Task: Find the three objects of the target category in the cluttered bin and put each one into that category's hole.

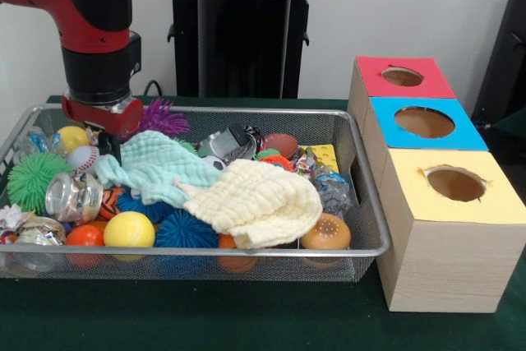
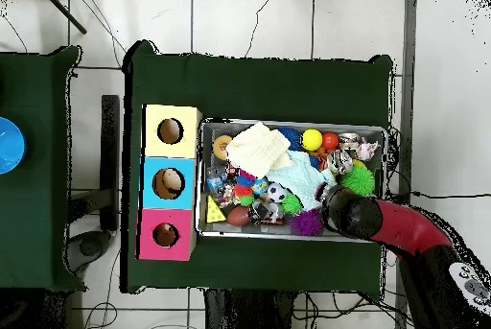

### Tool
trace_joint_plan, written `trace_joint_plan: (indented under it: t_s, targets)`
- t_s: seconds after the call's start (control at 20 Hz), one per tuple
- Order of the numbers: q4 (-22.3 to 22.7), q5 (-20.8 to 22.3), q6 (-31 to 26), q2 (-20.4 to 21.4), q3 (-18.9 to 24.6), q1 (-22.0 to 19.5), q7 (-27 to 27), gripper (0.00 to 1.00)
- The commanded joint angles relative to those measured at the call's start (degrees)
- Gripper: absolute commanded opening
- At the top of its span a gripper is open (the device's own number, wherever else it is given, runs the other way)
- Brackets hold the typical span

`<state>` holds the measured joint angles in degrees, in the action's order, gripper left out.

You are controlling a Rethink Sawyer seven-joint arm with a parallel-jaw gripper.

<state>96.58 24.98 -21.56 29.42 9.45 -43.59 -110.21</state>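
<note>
The silver wire-mesh bin sits at the left of the green table and is full of toys; it also shows in the overhead view. The round hole in the red box top is the farthest of three boxes to the right of the bin, but to its left in the overhead view. My gripper hangs low inside the bin's far left end, at the edge of a mint cloth, beside a baseball. The red arm covers it in the overhead view. It is shut.
A cream cloth lies over the bin's middle. Around it are a yellow ball, an orange ball, a green spiky ball, a purple spiky ball and a glass jar. Blue-topped and yellow-topped holes stand nearer.
</note>
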Motion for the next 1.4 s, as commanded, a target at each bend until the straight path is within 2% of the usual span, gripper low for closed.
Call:
trace_joint_plan:
  t_s: [0.05, 0.4, 0.5, 0.7, 0.85, 1.15, 1.4]
  targets:
    - [-0.8, -0.29, 4.02, -1.35, 0.72, 1.4, -5.58, 0.0]
    - [0.15, -0.14, 5.74, -1.11, 0.49, 2.07, -6.22, 0.0]
    - [2.01, -1.13, 4.44, 1.1, 0.77, 2.72, -6.59, 0.0]
    - [7.7, -4.26, -0.37, 9.21, 1.33, 5.41, -7.87, 0.0]
    - [12.04, -8.59, -5.78, 15.56, 1.05, 7.66, -9.96, 0.0]
    - [16.16, -14.99, -9.59, 21.39, -0.42, 11.4, -11.47, 0.0]
    - [17.01, -18.52, -10.75, 22.9, -2.36, 14.67, -12.23, 0.0]
